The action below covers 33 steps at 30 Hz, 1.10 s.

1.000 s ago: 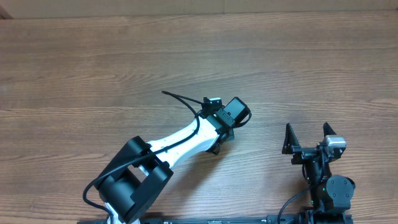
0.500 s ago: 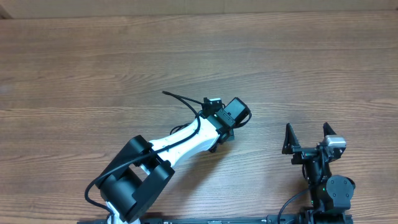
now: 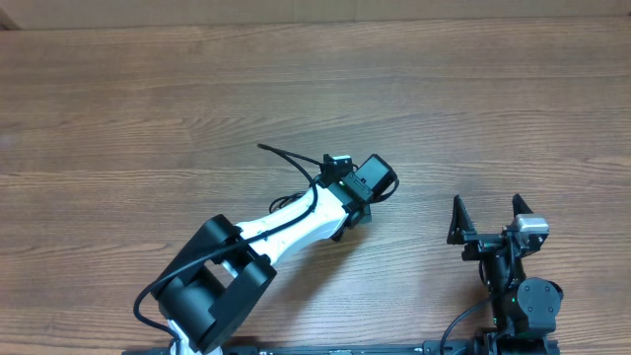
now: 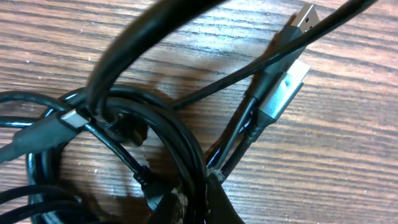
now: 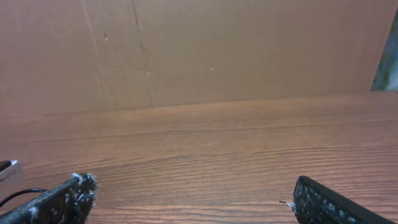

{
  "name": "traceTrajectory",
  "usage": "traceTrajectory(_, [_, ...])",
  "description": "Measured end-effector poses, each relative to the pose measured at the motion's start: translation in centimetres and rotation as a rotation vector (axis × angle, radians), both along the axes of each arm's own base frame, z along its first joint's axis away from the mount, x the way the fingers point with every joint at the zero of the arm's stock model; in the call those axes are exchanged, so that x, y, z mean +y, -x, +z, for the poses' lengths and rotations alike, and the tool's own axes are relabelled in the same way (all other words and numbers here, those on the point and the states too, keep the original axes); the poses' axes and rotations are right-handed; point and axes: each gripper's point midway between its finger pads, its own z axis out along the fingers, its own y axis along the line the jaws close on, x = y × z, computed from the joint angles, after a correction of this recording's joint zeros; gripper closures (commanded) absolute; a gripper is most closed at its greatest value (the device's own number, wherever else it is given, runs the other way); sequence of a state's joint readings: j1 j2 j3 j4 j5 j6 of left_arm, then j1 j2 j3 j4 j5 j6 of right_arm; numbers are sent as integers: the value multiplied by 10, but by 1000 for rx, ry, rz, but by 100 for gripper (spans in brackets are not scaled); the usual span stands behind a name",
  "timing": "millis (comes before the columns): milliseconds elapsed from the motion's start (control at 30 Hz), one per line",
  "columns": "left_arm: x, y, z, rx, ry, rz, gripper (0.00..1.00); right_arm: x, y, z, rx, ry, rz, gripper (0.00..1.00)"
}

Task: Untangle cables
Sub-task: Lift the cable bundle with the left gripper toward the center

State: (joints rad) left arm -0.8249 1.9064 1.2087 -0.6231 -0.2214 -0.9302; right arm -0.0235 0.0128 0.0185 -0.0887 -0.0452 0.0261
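Hardly anything is shifting across the last second: only the white left arm (image 3: 286,225) is closing its gripper and shifting a few cable loops, while its wrist is staying planted over the same spot near the middle of the brown wood-grain table (image 3: 148,99). Beneath that wrist, the tangle of thin black cables (image 4: 186,140) is lying bunched on the wood, with loops crossing over one another, two silver flat connector plugs (image 4: 283,93) resting side by side at the upper right of the left wrist view, and a smaller silver plug (image 4: 71,118) sitting among the coils at the left. Seen from overhead, one thin black strand (image 3: 281,155) is poking out to the upper left of the wrist. The left gripper (image 4: 199,202) is showing only as a dark tip at the bottom edge, pressed in among the cords, with its jaws now shut. The right gripper (image 3: 485,212) is waiting well apart by the near edge, jaws spread wide and holding nothing. Such stillness suggests the untangling is barely under way, with the knot looking intact.
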Motion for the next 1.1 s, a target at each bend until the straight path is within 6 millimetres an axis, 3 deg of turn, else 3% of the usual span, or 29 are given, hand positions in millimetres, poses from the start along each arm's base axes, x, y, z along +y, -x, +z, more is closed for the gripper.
traceTrajectory(133, [-2,-2,20,-34,11,-62,96,0,0,0,0,0,0,0])
traceTrajectory(400, [-7,-4,138,-273,152,-245,96,0,0,0,0,0,0,0])
traceTrajectory(567, [-10,10,184,-361,211,-400,96,0,0,0,0,0,0,0])
traceTrajectory(800, [-20,31,224,-399,368,-607,96,0,0,0,0,0,0,0])
traceTrajectory(1100, [-13,28,256,-359,689,-742,96,0,0,0,0,0,0,0])
